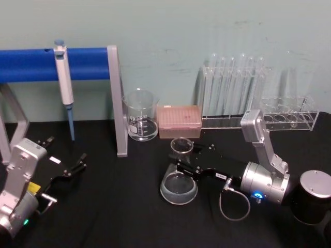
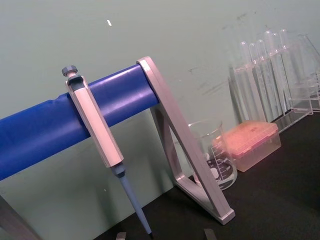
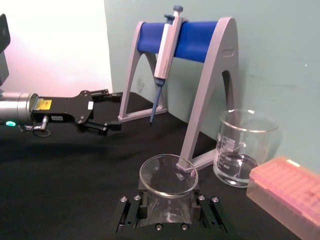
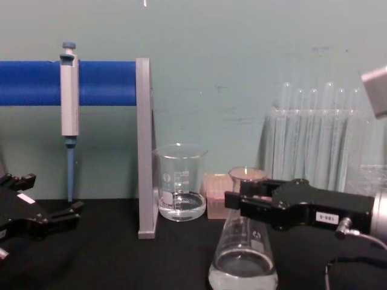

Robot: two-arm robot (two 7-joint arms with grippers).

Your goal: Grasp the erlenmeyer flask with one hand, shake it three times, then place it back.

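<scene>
The erlenmeyer flask (image 1: 179,185) is clear glass with a wide base, a narrow neck and a little clear liquid. It stands upright at the table's middle, its base (image 4: 242,273) low on the black mat. My right gripper (image 1: 182,160) reaches in from the right and is shut on the flask's neck (image 4: 243,181), a black finger (image 3: 129,214) on each side just below the flared rim (image 3: 168,175). My left gripper (image 1: 67,153) rests open at the far left, well away from the flask, and it also appears (image 3: 117,111) in the right wrist view.
A glass beaker (image 1: 140,121) and a pink tip box (image 1: 179,121) stand just behind the flask. A pipette (image 1: 64,85) hangs on the blue-barred stand (image 1: 117,101) at back left. Test-tube racks (image 1: 235,98) line the back right. A black cylinder (image 1: 314,196) sits at right.
</scene>
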